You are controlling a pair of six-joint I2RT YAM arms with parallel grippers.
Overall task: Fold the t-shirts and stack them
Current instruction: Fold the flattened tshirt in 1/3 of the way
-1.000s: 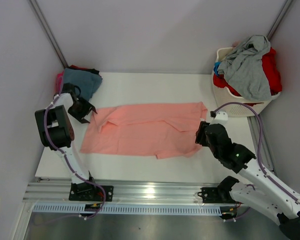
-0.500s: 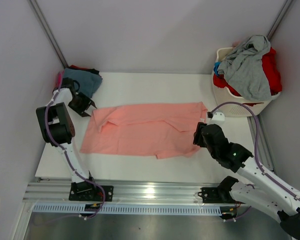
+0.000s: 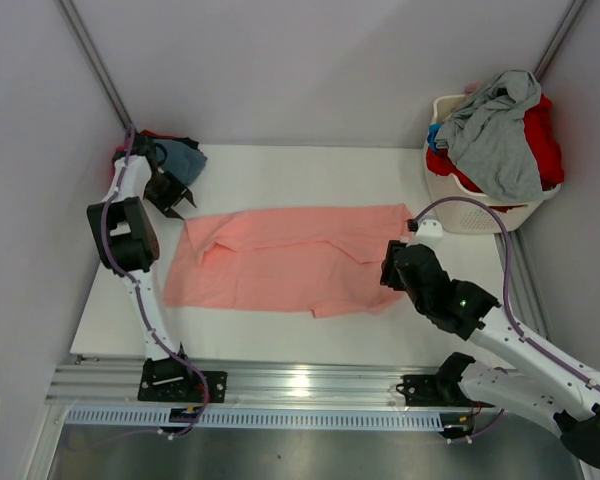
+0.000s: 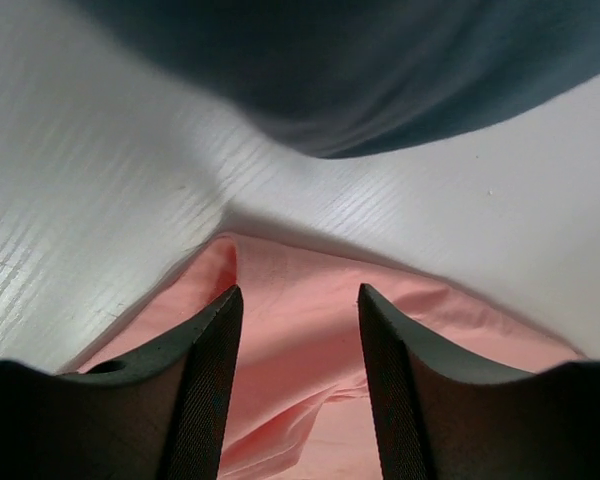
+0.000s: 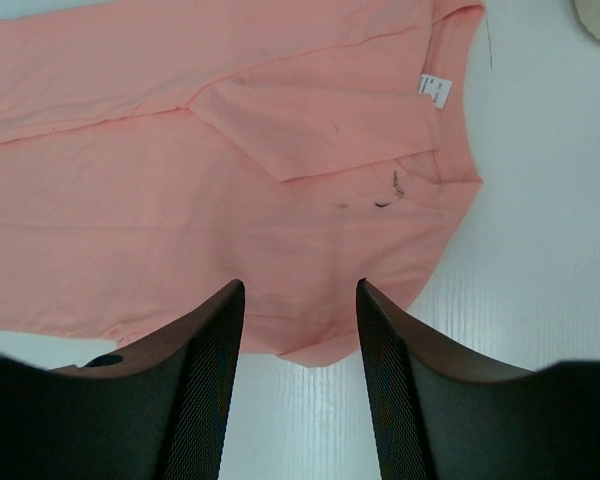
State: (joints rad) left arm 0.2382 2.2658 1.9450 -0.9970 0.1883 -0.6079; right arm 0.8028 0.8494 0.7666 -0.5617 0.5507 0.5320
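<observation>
On table [image 3: 280, 175]: one pink shirt [image 3: 280, 262]; left hand [image 4: 298, 300], right hand [image 5: 298, 295] part-open, empty.

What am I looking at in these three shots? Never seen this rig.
Two robot arms are bolted to a white table, each ending in a two-finger gripper. One picture looks down from above and behind them. The other two come from cameras on each wrist, so the dark prongs are that gripper's own fingers. A salmon-pink t-shirt lies spread out mid-table. The left gripper is at its far left corner, near a teal-blue shirt. The right gripper hovers over its right end. Both are open and hold nothing. The white basket holds more shirts, with a grey shirt on top.
</observation>
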